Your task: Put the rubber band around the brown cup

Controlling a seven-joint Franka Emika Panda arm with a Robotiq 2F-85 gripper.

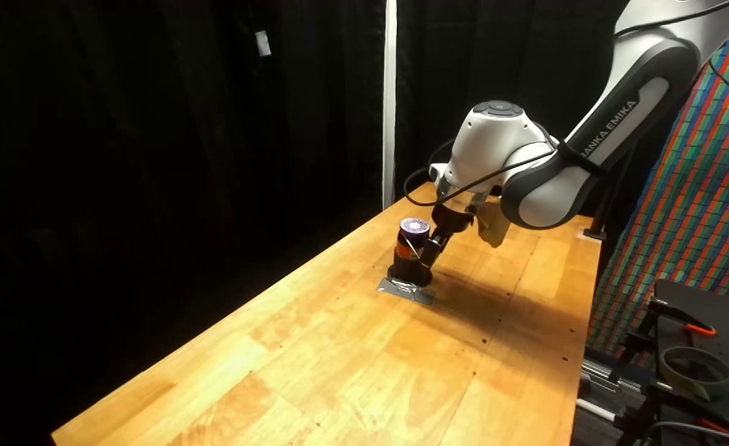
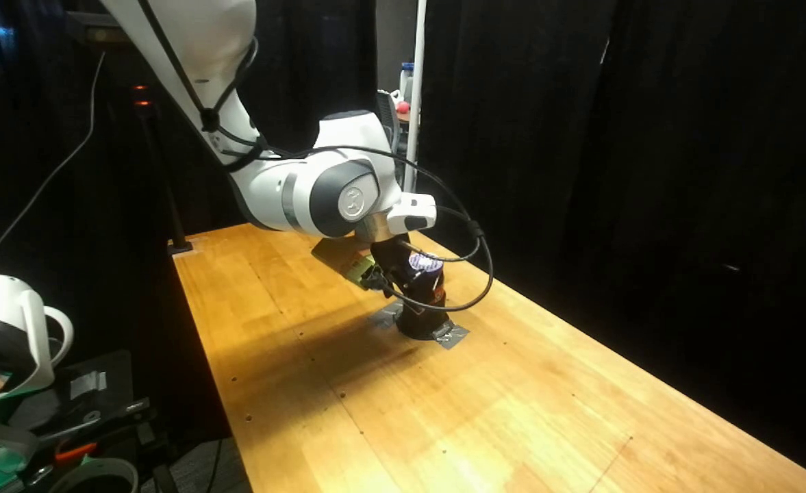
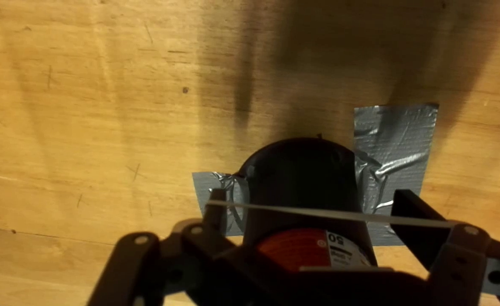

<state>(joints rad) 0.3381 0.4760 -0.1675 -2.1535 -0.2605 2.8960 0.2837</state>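
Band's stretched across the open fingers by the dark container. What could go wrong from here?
1. The taut rubber band could slip off the spread fingers too early.
2. The fingers sit close to the dark container; a sideways nudge might strain the gray tape at its base.

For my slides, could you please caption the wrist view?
Open gripper with a rubber band stretched across our view of a dark, taped-down container.

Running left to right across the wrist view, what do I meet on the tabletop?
Smaller gray tape piece → dark cup → larger gray tape piece. The claw and the rubber band stretched across it overlap these, so they're left out.
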